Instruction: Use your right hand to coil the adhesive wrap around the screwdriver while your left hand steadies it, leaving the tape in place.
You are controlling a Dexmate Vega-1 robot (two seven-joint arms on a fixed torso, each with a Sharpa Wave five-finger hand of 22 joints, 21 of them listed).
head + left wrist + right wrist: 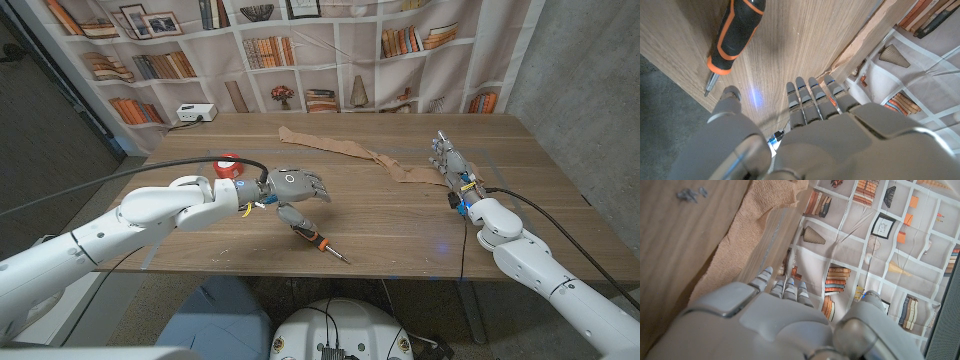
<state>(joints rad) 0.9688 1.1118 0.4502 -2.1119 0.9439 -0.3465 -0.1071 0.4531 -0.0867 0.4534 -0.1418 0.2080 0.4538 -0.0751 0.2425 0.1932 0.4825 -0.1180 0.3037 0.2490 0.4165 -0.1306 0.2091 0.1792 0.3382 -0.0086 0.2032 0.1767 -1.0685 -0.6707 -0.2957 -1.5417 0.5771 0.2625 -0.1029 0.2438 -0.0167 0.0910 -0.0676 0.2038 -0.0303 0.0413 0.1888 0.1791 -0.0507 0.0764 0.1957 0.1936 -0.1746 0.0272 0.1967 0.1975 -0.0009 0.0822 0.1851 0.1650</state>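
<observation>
A screwdriver (pixel 317 241) with a black and orange handle lies near the table's front edge, its tip pointing to the front right. My left hand (pixel 293 187) hovers just behind the handle, fingers stretched out and thumb apart, holding nothing. In the left wrist view the screwdriver (pixel 734 36) lies beyond the fingers (pixel 812 97), not touched. A long tan adhesive wrap (pixel 345 150) lies unrolled across the table's far middle. My right hand (pixel 450 162) stands at the wrap's right end, and its straight fingers (pixel 782 286) reach over the wrap (pixel 737 247) without gripping it.
A red tape roll (pixel 228 165) sits on the table (pixel 400 220) behind my left forearm. At the back left corner stands a white power box (pixel 195 113). A bookshelf-print curtain (pixel 330 50) hangs behind the table.
</observation>
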